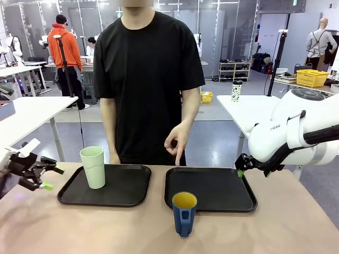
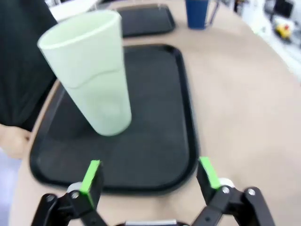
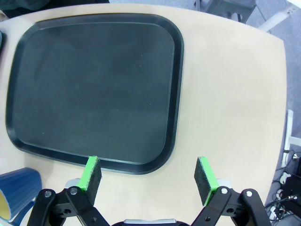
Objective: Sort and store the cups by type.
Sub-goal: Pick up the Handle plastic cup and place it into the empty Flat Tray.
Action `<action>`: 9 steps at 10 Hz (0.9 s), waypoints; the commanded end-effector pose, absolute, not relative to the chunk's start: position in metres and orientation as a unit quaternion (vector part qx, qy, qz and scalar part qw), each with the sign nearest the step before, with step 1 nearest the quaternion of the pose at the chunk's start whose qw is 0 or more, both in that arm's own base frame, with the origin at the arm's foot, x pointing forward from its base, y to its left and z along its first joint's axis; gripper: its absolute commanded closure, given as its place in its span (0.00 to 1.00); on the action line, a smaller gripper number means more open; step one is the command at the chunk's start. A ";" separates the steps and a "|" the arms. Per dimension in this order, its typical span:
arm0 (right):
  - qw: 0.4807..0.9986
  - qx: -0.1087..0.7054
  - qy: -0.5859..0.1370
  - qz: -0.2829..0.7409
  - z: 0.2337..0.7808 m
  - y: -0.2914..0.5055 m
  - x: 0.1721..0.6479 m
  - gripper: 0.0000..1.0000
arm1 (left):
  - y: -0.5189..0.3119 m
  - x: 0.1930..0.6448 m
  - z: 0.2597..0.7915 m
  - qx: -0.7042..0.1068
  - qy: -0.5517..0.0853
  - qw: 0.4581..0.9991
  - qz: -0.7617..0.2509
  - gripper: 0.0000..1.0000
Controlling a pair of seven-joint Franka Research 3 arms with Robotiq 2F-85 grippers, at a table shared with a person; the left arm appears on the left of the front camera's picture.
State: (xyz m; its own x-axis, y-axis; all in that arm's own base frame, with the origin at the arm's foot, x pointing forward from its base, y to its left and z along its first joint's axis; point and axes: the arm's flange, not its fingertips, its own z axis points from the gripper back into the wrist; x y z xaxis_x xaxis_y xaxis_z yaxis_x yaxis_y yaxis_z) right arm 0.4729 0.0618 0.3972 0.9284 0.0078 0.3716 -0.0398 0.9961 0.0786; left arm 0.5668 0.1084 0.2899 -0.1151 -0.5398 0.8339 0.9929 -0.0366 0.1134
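The tall pale green tumbler (image 1: 93, 166) stands upright on the left black tray (image 1: 127, 193). In front of the right black tray (image 1: 212, 193), the dark blue mug (image 1: 184, 212) with its yellow inside sits on the bare table. My left gripper (image 1: 52, 178) hovers open at the table's left edge, facing the tumbler (image 2: 89, 70) across the tray's near rim (image 2: 155, 141), with nothing between its pads. My right gripper (image 1: 241, 168) hangs open above the right tray's near right corner. In the right wrist view this tray (image 3: 94, 84) lies ahead and the mug (image 3: 19, 193) is at the lower left.
A person in a black shirt stands at the far side of the table, one hand (image 1: 177, 142) pointing a finger down at the right tray's back edge. The beige table top (image 1: 275, 227) runs bare to the right of the trays.
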 end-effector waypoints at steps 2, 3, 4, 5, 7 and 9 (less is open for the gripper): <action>0.981 0.044 -0.189 0.011 0.397 0.061 0.473 0.00 | 0.084 0.500 0.335 -0.161 -0.254 0.660 -0.689 0.00; 0.981 0.044 -0.189 0.011 0.397 0.061 0.473 0.00 | 0.079 0.488 0.343 -0.145 -0.209 0.686 -0.682 0.00; 0.981 0.044 -0.189 0.011 0.397 0.061 0.473 0.00 | 0.077 0.481 0.344 -0.137 -0.189 0.708 -0.667 0.00; 0.981 0.044 -0.189 0.011 0.397 0.061 0.473 0.00 | 0.076 0.474 0.345 -0.135 -0.166 0.726 -0.654 0.00; 0.981 0.044 -0.189 0.011 0.397 0.061 0.473 0.00 | 0.078 0.474 0.346 -0.103 -0.177 0.746 -0.634 0.00; 0.981 0.044 -0.189 0.011 0.397 0.061 0.473 0.00 | 0.081 0.473 0.342 -0.118 -0.178 0.735 -0.644 0.00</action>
